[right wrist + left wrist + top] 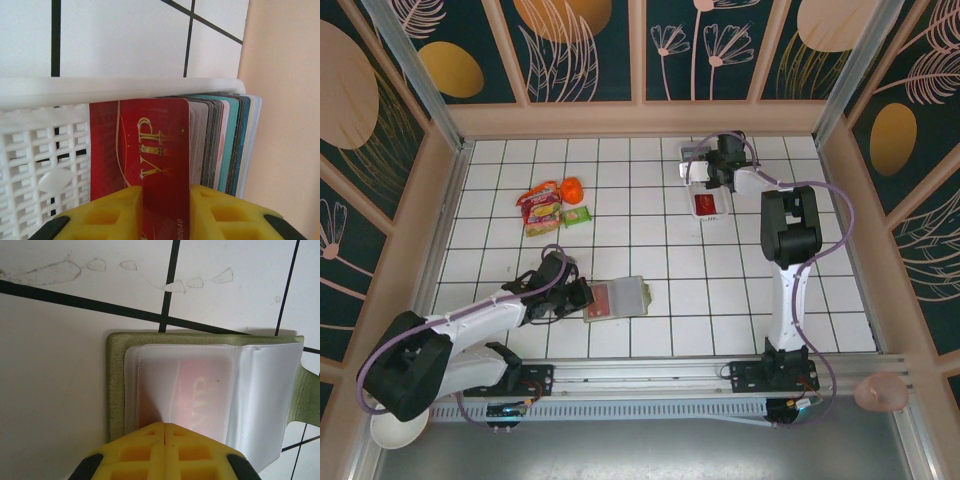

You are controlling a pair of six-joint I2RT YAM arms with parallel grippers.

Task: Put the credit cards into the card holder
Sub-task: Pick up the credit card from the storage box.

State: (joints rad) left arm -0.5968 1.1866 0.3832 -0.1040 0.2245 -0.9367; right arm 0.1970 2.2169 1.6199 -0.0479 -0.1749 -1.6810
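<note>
The olive-green card holder (632, 296) lies open on the near tiles. Its green border (116, 385) frames clear sleeves, and one red credit card (205, 390) sits inside a sleeve. My left gripper (582, 297) is shut, and its yellow tip (164, 425) rests on the sleeve's near edge. At the back right, my right gripper (705, 172) reaches into the white tray (689, 198). Its jaws (166, 192) are closing on a red "VIP" credit card (160, 145) that stands at the front of a stack of cards (220, 140).
Red-orange snack packets (542, 208), an orange item (571, 188) and a small green packet (577, 216) lie at the back left. The tray's white lattice wall (30, 150) is left of the VIP card. A wooden wall (285, 100) stands close on the right of the tray.
</note>
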